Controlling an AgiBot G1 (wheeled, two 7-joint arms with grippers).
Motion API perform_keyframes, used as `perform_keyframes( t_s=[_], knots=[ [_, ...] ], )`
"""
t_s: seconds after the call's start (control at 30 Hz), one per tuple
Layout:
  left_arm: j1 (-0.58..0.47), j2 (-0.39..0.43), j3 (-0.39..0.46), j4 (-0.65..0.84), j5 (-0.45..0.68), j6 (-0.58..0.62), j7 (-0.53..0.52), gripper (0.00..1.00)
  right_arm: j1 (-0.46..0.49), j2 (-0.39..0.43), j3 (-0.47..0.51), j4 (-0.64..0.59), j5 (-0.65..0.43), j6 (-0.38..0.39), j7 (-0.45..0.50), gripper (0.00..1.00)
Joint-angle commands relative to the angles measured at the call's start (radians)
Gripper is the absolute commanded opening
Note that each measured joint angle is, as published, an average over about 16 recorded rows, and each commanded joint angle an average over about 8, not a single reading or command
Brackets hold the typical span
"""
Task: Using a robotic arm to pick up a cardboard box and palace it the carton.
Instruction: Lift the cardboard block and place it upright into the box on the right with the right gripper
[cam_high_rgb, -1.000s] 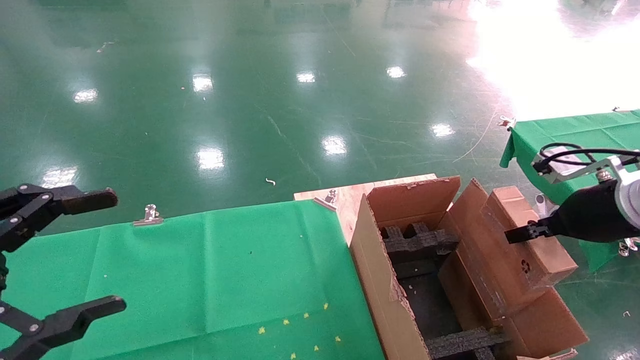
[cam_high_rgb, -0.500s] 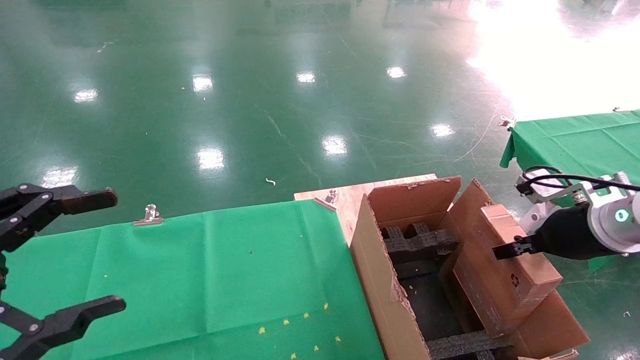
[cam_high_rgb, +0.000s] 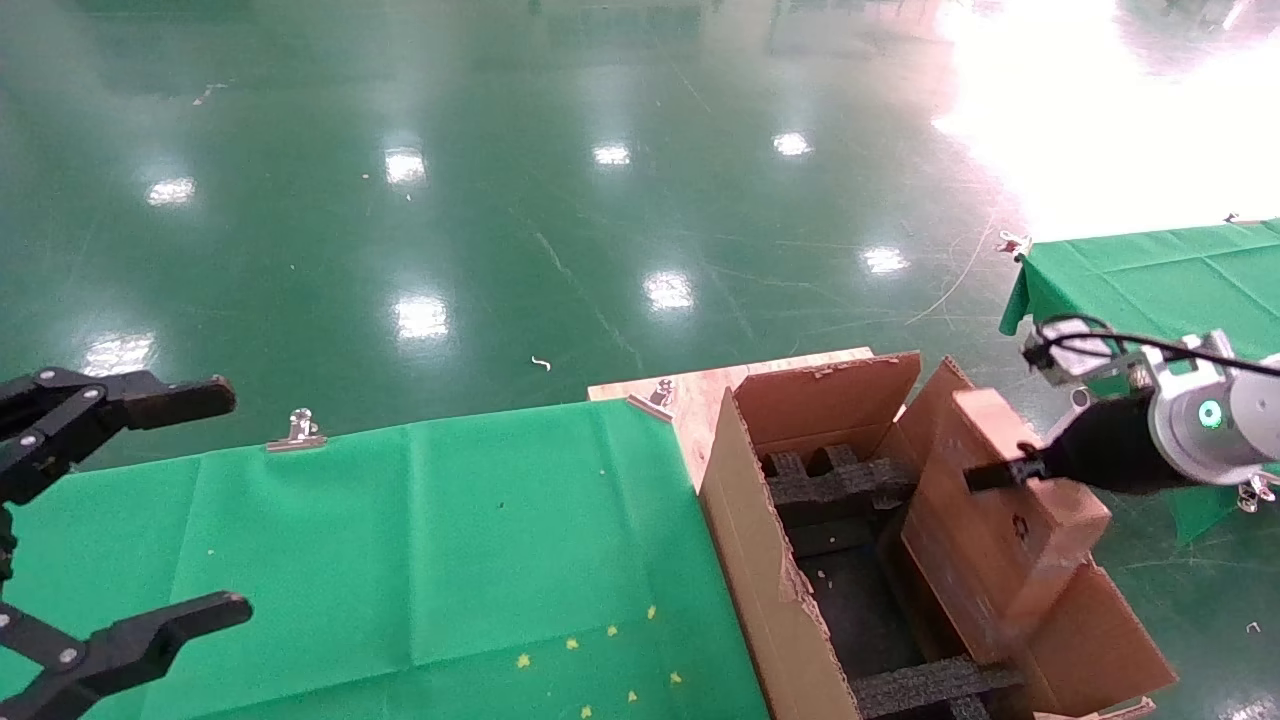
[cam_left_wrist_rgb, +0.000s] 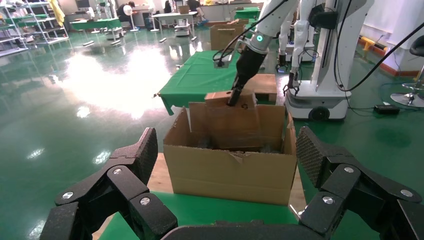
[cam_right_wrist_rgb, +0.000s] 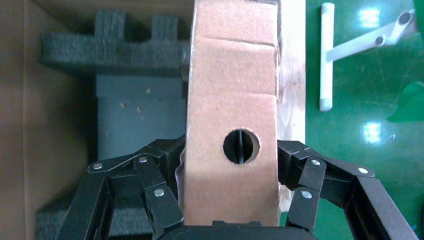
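Observation:
The small cardboard box (cam_high_rgb: 1010, 515) hangs tilted, partly lowered into the right side of the large carton (cam_high_rgb: 755, 560). My right gripper (cam_high_rgb: 1000, 472), on the white robotic arm (cam_high_rgb: 1215, 420), is shut on the box's sides. In the right wrist view the box (cam_right_wrist_rgb: 232, 90) shows its round hole (cam_right_wrist_rgb: 241, 146) between the fingers (cam_right_wrist_rgb: 155, 192), with black foam inserts (cam_right_wrist_rgb: 115, 50) in the carton below. My left gripper (cam_high_rgb: 232, 500) is open and empty over the green cloth at the far left. The left wrist view shows the carton (cam_left_wrist_rgb: 235, 172), the held box (cam_left_wrist_rgb: 227, 117) and the right arm (cam_left_wrist_rgb: 260, 35).
A green cloth (cam_high_rgb: 400, 540) covers the table left of the carton, held by metal clips (cam_high_rgb: 297, 430). A bare wooden board (cam_high_rgb: 690, 395) lies under the carton. A second green-covered table (cam_high_rgb: 1150, 260) stands at the right. Shiny green floor surrounds everything.
My right gripper has carried the box slightly down at the carton's right side. The left arm has not moved.

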Motion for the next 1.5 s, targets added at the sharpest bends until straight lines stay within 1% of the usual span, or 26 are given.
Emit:
perform_keyframes(
  t_s=[0.03,0.47,0.77,1.1,1.5],
  knots=[
    [0.000,0.000,0.000,0.000,0.000,0.000,0.000,1.00,0.000,-0.010,0.004,-0.016,0.001,0.011,0.002,0.00],
    [0.000,0.000,0.000,0.000,0.000,0.000,0.000,1.00,-0.060,-0.022,-0.014,-0.041,0.024,0.034,-0.016,0.00],
    [0.000,0.000,0.000,0.000,0.000,0.000,0.000,1.00,-0.136,-0.055,-0.031,-0.086,0.041,0.076,-0.020,0.00],
    [0.000,0.000,0.000,0.000,0.000,0.000,0.000,1.00,-0.246,-0.129,-0.036,-0.205,0.118,0.105,-0.053,0.00],
    [0.000,0.000,0.000,0.000,0.000,0.000,0.000,1.00,-0.363,-0.227,-0.011,-0.377,0.224,0.121,-0.149,0.00]
  ],
)
